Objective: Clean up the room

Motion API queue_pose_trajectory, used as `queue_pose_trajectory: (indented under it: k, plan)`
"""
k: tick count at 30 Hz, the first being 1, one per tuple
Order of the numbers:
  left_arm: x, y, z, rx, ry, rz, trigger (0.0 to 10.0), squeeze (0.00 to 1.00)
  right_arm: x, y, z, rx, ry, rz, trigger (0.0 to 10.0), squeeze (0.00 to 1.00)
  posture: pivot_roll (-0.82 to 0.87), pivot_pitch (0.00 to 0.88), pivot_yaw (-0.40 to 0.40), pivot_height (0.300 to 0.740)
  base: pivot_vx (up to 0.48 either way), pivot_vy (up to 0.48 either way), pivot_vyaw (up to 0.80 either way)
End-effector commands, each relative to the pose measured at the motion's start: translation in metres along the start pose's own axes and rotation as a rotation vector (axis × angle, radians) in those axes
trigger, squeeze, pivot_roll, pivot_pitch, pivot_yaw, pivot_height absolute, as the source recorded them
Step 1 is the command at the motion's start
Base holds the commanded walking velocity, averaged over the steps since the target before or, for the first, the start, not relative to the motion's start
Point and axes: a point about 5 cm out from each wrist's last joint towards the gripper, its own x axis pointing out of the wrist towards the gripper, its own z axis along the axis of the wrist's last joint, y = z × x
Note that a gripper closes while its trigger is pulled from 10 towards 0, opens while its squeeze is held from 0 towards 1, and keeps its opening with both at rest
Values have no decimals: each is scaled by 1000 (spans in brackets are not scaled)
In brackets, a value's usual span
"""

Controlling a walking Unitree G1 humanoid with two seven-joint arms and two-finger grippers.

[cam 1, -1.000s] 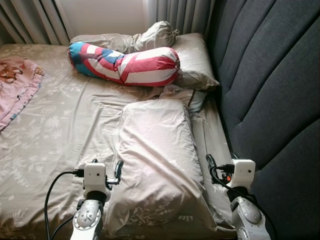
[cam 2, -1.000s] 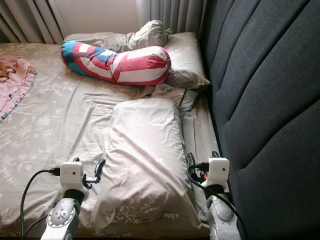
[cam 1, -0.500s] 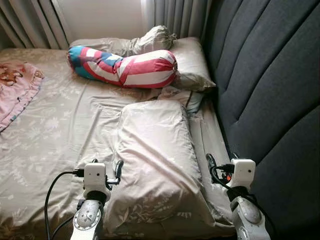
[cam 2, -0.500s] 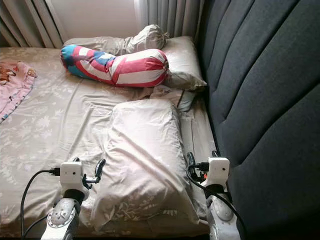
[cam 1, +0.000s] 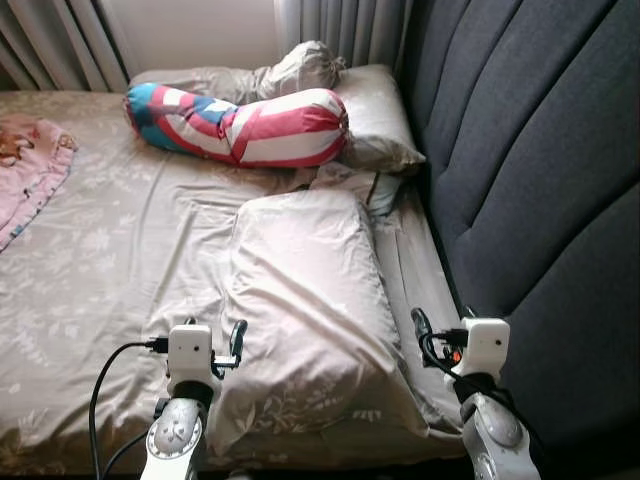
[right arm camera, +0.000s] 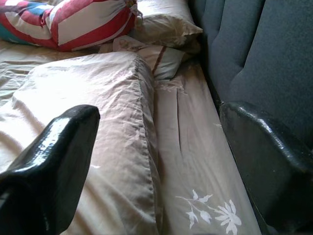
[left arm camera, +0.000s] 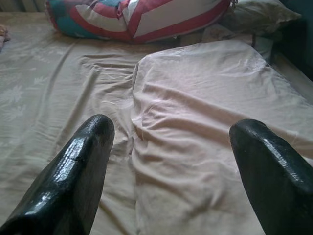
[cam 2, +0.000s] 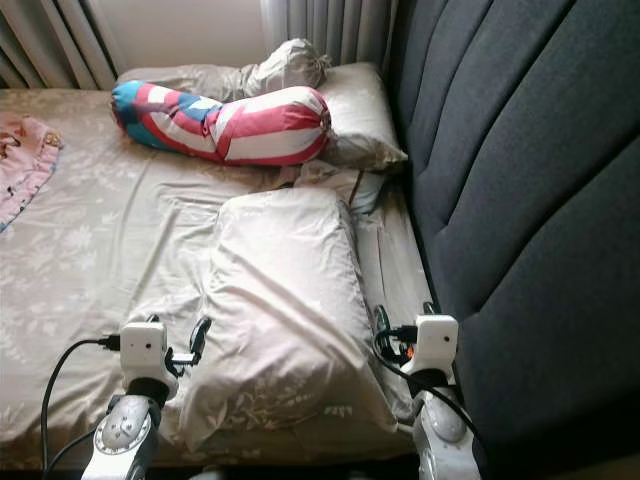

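two tools raised low at the bottom of the frame, one on each side of the large beige pillow (cam 1: pixel 310 310), most likely to bracket it for a two-sided lift. left tool (left arm camera: pixel 168 171) released, fingers spread wide, aimed over the pillow's left edge where it meets the rumpled sheet (cam 1: pixel 120 260). right tool (right arm camera: pixel 161 171) released too, fingers wide apart, pointing along the narrow strip of bed between the pillow's right seam and the dark padded headboard (cam 1: pixel 540 180). neither touching the pillow, by the look of the wrist views.

pillow lying lengthwise in the middle of the frame, askew from the headboard, probably the thing to be straightened. above it, in the upper middle, a red, white and blue bolster (cam 1: pixel 240 125) resting against a second beige pillow (cam 1: pixel 380 125), with a bunched cloth bundle (cam 1: pixel 300 68) behind it near the curtains (cam 1: pixel 340 25). a small folded cloth (cam 1: pixel 365 185) wedged between the two pillows. pink blanket (cam 1: pixel 25 175) at the far left edge, well apart from the rest.

compared with a second ago: whole scene shifted in both eye views, front edge of the bed now visible along the bottom, pink blanket cut further by the left edge, so a camera move, not the bedding. tools at the same spots in the frame, spread unchanged.
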Motion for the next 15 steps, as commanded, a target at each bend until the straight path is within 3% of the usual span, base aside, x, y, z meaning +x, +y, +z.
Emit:
queue_pose_trajectory:
  k: [1,15]
  plan:
    - [0,-3,2,2,-6,-11,10000,0,-1,-1,-4,2,19,-6,10000,0,-125,94,-53,672,0,0,0]
    - [1,-4,3,0,-9,-16,10000,0,-1,0,-4,2,17,-1,10000,0,-123,87,-51,672,0,0,0]
